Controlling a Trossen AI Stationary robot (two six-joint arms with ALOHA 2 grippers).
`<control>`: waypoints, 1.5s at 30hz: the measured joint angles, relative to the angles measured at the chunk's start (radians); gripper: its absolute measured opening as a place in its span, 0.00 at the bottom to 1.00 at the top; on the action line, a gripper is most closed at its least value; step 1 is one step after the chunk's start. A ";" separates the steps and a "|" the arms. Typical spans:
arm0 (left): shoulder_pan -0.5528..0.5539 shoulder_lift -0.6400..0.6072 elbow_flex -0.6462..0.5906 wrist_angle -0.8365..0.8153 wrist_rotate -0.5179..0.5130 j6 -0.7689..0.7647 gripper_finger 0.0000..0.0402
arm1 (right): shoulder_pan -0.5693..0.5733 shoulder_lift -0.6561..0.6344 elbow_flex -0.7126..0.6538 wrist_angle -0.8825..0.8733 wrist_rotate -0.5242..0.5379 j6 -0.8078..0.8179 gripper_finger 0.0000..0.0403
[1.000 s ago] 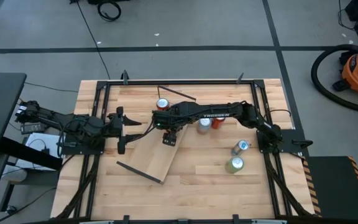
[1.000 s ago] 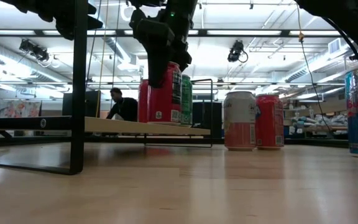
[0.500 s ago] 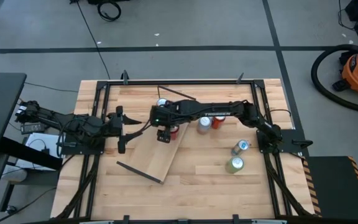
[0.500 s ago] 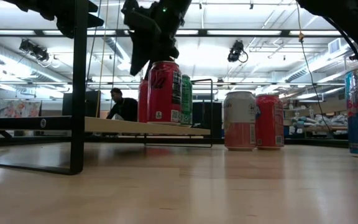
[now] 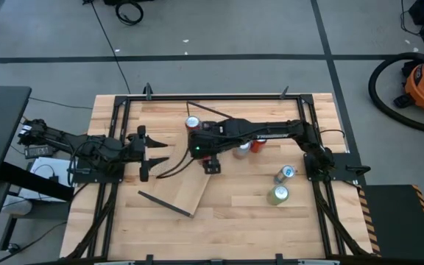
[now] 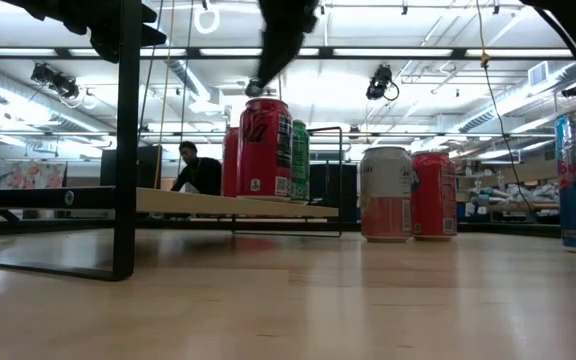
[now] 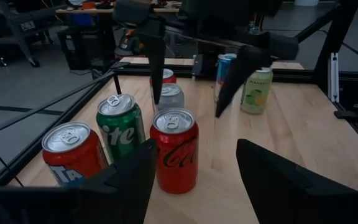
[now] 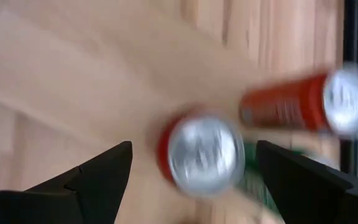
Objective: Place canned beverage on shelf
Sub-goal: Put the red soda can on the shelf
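The light-wood shelf [image 5: 185,182] lies slanted on the table, with wire brackets at both short ends. Three cans stand upright on their bases on its far part: a red cola can [image 7: 176,149], a green can [image 7: 122,126] and a red-and-blue can [image 7: 73,154]. My right gripper [image 5: 212,165] is open and empty, above the red cola can [image 8: 205,153] and clear of it [image 6: 266,148]. My left gripper [image 5: 155,154] is open and empty at the table's left, higher than the cans and pointing at them.
To the right of the shelf, several more cans stand on the table: a white-and-pink can [image 6: 385,195] and a red can [image 6: 431,194] close by, and a blue can [image 5: 286,173] and a green can [image 5: 277,194] nearer the right edge. A dark frame [image 5: 124,103] borders the table.
My right gripper has let go of the red cola can, risen clear above it and shifted a little toward the table's right edge. The can stays upright on the shelf beside the other two.
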 joint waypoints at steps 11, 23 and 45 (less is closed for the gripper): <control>0.000 0.000 0.000 -0.006 0.001 -0.020 0.58 | 0.065 -0.003 -0.057 -0.138 0.086 0.184 0.87; -0.001 0.000 0.000 -0.022 0.003 -0.067 0.58 | 0.098 -0.005 -0.322 0.061 0.080 0.337 0.87; -0.001 0.000 -0.002 0.005 0.003 -0.079 0.58 | 0.092 -0.241 -0.948 0.890 0.083 0.481 0.87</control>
